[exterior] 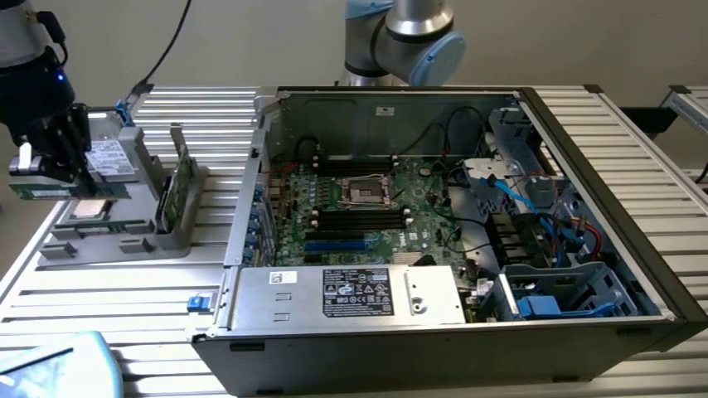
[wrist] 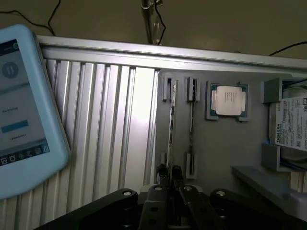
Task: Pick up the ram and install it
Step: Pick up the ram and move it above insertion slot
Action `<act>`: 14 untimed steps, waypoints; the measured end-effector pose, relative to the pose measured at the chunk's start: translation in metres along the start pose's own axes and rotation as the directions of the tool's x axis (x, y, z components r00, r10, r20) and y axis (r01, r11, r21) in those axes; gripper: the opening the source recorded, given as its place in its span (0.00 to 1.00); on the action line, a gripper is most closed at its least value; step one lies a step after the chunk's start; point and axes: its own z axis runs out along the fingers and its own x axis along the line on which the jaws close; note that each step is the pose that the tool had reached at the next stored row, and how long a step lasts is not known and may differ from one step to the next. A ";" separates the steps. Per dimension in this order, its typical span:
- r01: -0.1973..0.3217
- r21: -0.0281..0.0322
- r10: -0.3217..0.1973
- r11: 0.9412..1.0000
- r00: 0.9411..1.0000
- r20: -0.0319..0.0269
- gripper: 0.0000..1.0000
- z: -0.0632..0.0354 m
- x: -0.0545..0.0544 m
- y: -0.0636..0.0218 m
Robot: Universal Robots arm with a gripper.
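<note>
- gripper [exterior: 46, 181]: at exterior view's far left, pointing down over grey holder [exterior: 133, 245]. fingers [wrist: 176, 173] close together, clamped on top edge of the ram.
- ram [exterior: 66, 192]: long narrow green stick, hanging level under the fingertips, just above the CPU as exterior view has it. In wrist view the ram [wrist: 172, 120] is edge-on, a thin line running away from the fingers. Whether its lower edge touches the holder: can't tell.
- holder: moulded tray w/ several bays, on slatted alu table [exterior: 111, 290], beside the PC case on exterior view's left.
- CPU [exterior: 89, 207]: square, silver lid, flat in its recess in the holder.
- hard drive [exterior: 111, 156]: white label, in holder bay just behind the CPU.
- upright green board [exterior: 175, 182]: w/ metal bracket, on edge at holder's side nearest the case; apart from gripper.
- PC case [exterior: 619, 166]: on its side, open. motherboard [exterior: 420, 199] faces up, w/ CPU socket [exterior: 366, 192] mid-board and black mem. slots [exterior: 356, 219] alongside the socket. Well apart from the ram.
- PSU [exterior: 354, 292]: silver box w/ label, at near end of case.
- tablet [exterior: 50, 365]: pale blue rim, screen lit, on table at exterior view's lower left.
</note>
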 end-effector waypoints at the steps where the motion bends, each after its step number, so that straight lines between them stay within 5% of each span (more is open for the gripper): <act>1: 0.000 -0.002 0.000 1.000 1.000 0.000 0.14 -0.0038 0.000 -0.0029; 14: 0.000 -0.021 0.000 1.000 1.000 0.002 0.14 -0.0365 0.005 -0.0445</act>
